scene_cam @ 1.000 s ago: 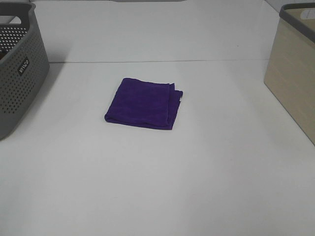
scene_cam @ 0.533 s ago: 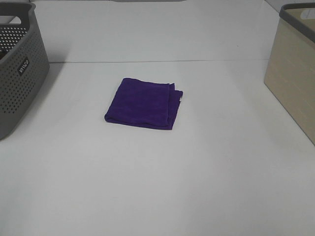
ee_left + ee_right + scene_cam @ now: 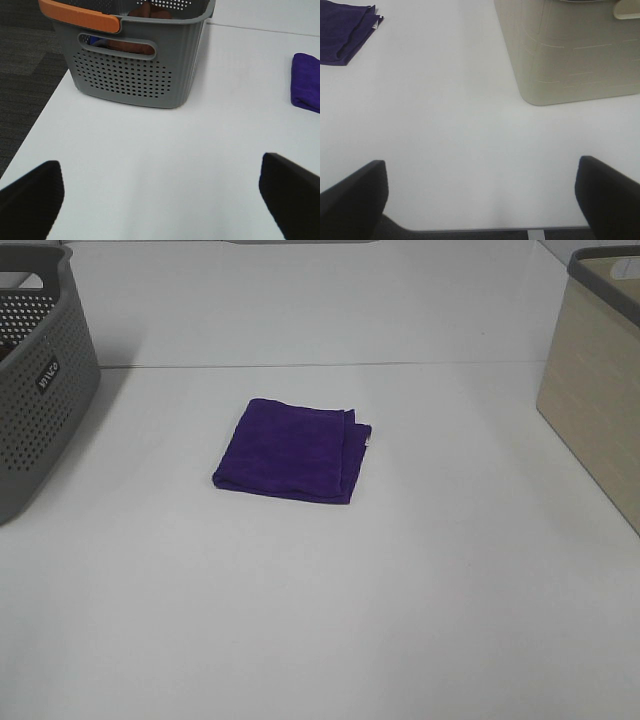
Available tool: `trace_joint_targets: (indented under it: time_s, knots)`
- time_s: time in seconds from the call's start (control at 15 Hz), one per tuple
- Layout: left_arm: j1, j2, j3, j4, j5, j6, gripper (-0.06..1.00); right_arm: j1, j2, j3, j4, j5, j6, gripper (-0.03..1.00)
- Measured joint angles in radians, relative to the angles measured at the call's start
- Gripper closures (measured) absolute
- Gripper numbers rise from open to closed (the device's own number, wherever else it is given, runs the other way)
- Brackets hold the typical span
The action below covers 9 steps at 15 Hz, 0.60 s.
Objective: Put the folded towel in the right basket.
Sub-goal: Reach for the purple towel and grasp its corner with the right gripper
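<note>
A folded purple towel (image 3: 294, 449) lies flat on the white table, in the middle. It also shows in the left wrist view (image 3: 306, 88) and in the right wrist view (image 3: 344, 31). The right basket (image 3: 597, 380) is beige with a grey rim, at the right edge; it fills the upper right of the right wrist view (image 3: 572, 50). No arm shows in the exterior high view. My left gripper (image 3: 160, 200) is open and empty, well short of the towel. My right gripper (image 3: 482, 197) is open and empty over the table's near edge.
A grey perforated basket (image 3: 35, 380) stands at the left; in the left wrist view (image 3: 132, 55) it has an orange handle (image 3: 80, 15) and things inside. Dark floor (image 3: 22, 65) lies beyond the table's left edge.
</note>
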<state>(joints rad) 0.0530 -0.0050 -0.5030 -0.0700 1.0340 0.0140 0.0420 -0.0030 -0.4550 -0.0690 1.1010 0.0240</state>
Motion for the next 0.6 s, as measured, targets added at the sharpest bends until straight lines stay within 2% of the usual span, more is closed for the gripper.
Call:
trace_joint_targets:
  time_s: [0.6]
  knots:
    - [0.0, 0.0, 0.0, 0.0, 0.0, 0.0, -0.05, 0.0, 0.031, -0.007, 0.004, 0.003, 0.0, -0.01]
